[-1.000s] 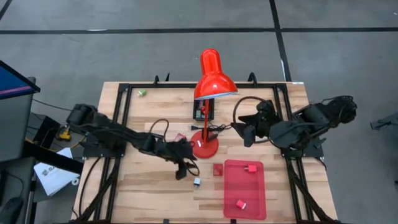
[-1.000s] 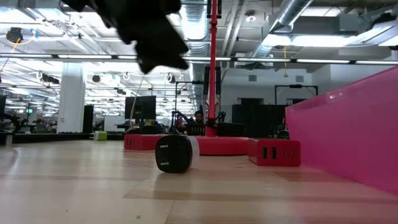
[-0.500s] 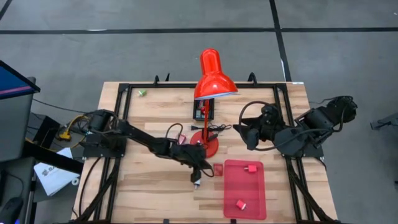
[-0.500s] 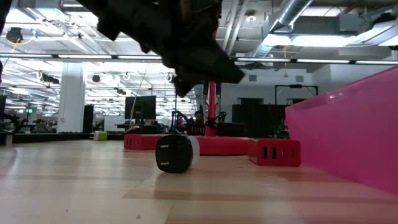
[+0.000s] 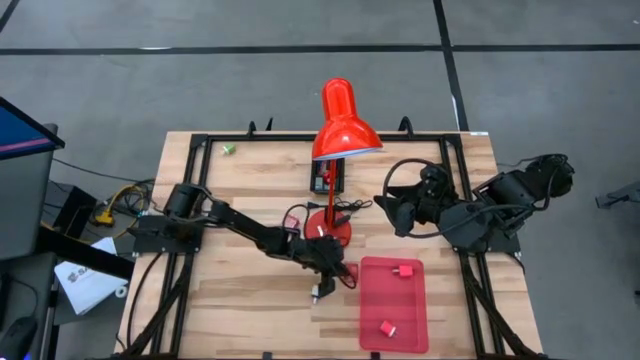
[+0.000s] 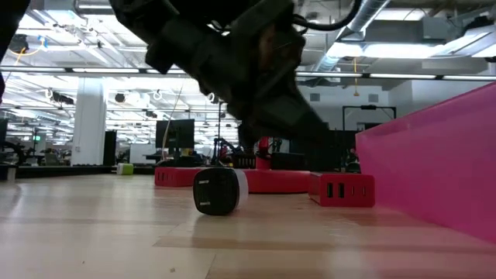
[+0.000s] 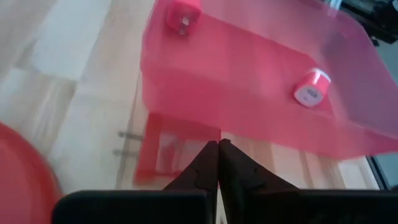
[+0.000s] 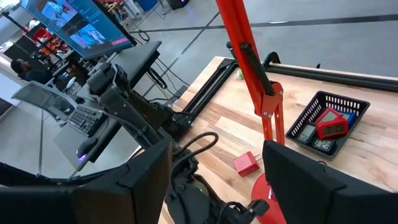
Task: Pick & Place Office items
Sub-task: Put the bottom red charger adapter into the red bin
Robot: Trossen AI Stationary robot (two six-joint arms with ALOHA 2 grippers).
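Note:
My left gripper [image 7: 217, 149] is shut and points slanting down at a red block [image 7: 168, 149] that lies on the wood beside the red tray [image 5: 395, 305]. In the low view the gripper [image 6: 322, 133] hangs over that block [image 6: 341, 190]. A black-and-white piece [image 6: 219, 191] lies on the table nearer the front [image 5: 318, 293]. A red block [image 7: 182, 12] and a pink piece [image 7: 313, 87] lie in the tray. My right gripper [image 8: 214, 186] waits open, raised above the table's right half [image 5: 400, 215]. My left gripper has its shut fingertips [image 7: 211, 155] over the red block's edge next to the tray, coming slanting down from the table's left. I cannot tell whether the tips touch the block; the block lies flat on the table.
The red desk lamp [image 5: 340, 125] stands mid-table, its round base [image 5: 330, 230] just behind my left gripper. A black basket [image 8: 328, 121] with small devices sits behind it. Another red block [image 8: 246, 164] lies by the base, and a green piece [image 5: 228, 149] at the far left.
My left gripper has gone toward the table's right edge and down, past the black-and-white piece, and now hangs over the red block beside the tray. The pieces on the table have not moved.

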